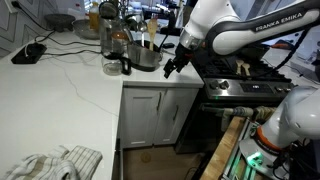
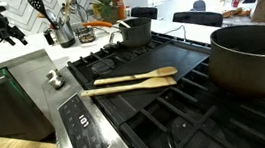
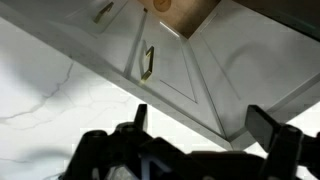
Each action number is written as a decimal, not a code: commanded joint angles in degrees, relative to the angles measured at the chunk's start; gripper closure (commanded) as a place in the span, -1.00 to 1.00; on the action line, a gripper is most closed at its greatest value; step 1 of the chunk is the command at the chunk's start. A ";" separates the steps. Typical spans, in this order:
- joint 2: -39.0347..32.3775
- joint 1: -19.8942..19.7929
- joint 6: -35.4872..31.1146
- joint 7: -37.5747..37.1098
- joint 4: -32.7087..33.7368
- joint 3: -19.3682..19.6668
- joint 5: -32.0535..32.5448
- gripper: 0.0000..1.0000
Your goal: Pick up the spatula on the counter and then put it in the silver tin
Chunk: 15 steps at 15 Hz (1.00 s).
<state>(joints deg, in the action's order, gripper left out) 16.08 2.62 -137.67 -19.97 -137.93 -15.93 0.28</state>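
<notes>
Seemingly upright, the spatula [image 1: 148, 37] stands inside the silver tin [image 1: 146, 58] at the back of the white counter [image 1: 60, 95] in an exterior view. Its long axis runs close to vertical and its upper end points toward the ceiling, well above the rim. At this size I cannot tell whether that end is the blade or the handle. The gripper [image 1: 172, 67] hangs just beside the tin on the stove side, tilted down toward the counter edge, apart from the utensil. In the wrist view the gripper [image 3: 200, 116] has its jaws spread wide with nothing between them, only the counter and white cabinet doors [image 3: 165, 70] beyond. A clear glass jar [image 1: 112, 40] stands next to the tin. Two wooden utensils [image 2: 128, 80] lie flat and nearly parallel on the stove's dark griddle [image 2: 187, 63] in an exterior view.
</notes>
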 commanded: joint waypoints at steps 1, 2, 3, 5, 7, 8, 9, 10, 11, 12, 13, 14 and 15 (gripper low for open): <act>-0.07 1.33 0.16 -0.30 0.08 1.32 0.49 -1.00; -0.07 1.33 0.16 -0.30 0.08 1.32 0.49 -1.00; -0.07 1.33 0.16 -0.30 0.08 1.32 0.49 -1.00; -0.07 1.33 0.16 -0.30 0.08 1.32 0.49 -1.00; -0.07 1.33 0.16 -0.30 0.08 1.32 0.49 -1.00; -0.07 1.33 0.16 -0.30 0.08 1.32 0.49 -1.00; -0.07 1.33 0.16 -0.30 0.08 1.32 0.49 -1.00; -0.07 1.33 0.16 -0.30 0.08 1.32 0.49 -1.00; -0.07 1.33 0.16 -0.30 0.08 1.32 0.49 -1.00; -0.07 1.33 0.16 -0.30 0.08 1.32 0.49 -1.00; -0.07 1.33 0.16 -0.30 0.08 1.32 0.49 -1.00; -0.07 1.33 0.16 -0.30 0.08 1.32 0.49 -1.00; 0.71 1.01 0.08 -0.29 -0.59 1.83 0.23 -1.00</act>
<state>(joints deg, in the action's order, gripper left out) 16.08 2.62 -137.67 -19.97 -137.93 -15.93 0.28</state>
